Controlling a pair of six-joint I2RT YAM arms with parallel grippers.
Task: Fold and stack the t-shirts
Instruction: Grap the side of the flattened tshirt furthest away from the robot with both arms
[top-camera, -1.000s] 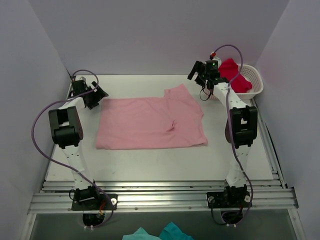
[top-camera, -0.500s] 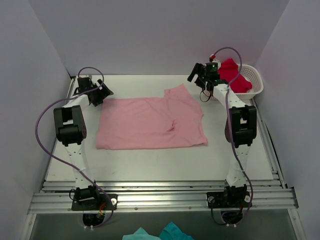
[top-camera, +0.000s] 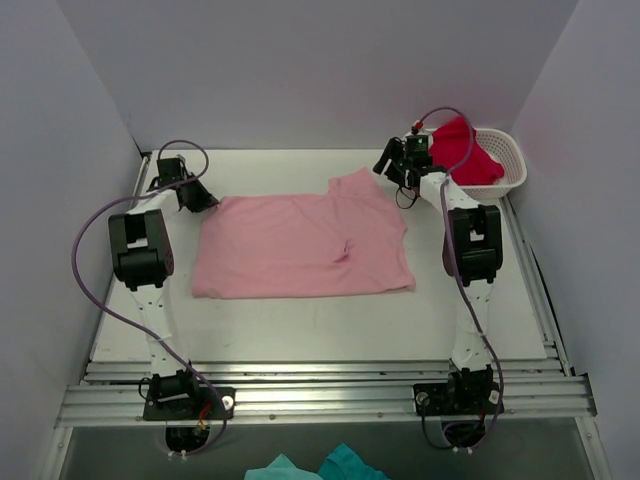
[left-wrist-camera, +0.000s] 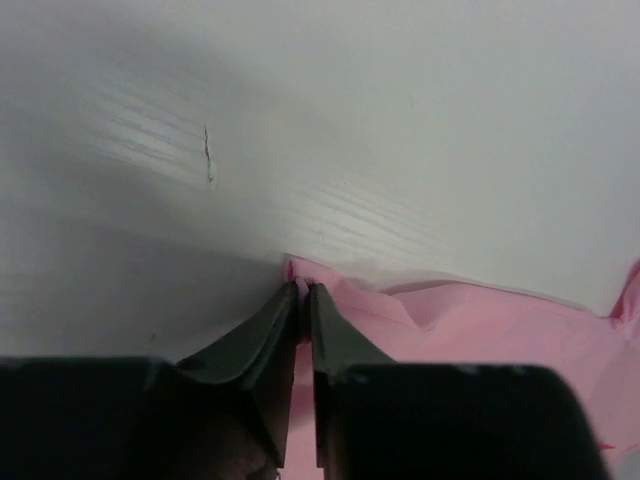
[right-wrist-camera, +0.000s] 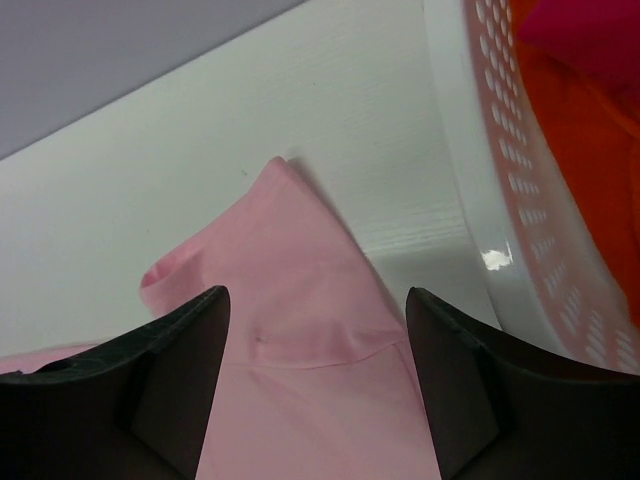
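Note:
The light pink t-shirt (top-camera: 300, 245) lies spread flat mid-table, one sleeve pointing to the far right. My left gripper (top-camera: 207, 200) is at its far left corner; in the left wrist view the gripper (left-wrist-camera: 302, 290) is shut on the pink edge (left-wrist-camera: 460, 330). My right gripper (top-camera: 385, 165) hovers over the far right sleeve; in the right wrist view it (right-wrist-camera: 315, 300) stands open, with the pink sleeve (right-wrist-camera: 300, 280) lying between and below the fingers. The crimson t-shirt (top-camera: 462, 150) sits bunched in the basket, also seen at the right wrist view's corner (right-wrist-camera: 590, 110).
The white lattice basket (top-camera: 512, 165) stands at the far right corner, its wall (right-wrist-camera: 500, 200) close beside my right gripper. Grey enclosure walls close in the left, back and right. Teal cloth (top-camera: 310, 468) lies below the front rail.
My left gripper slid right to the shirt's far left corner and closed on it. My right gripper moved left and lower toward the sleeve, and its jaws narrowed a little.

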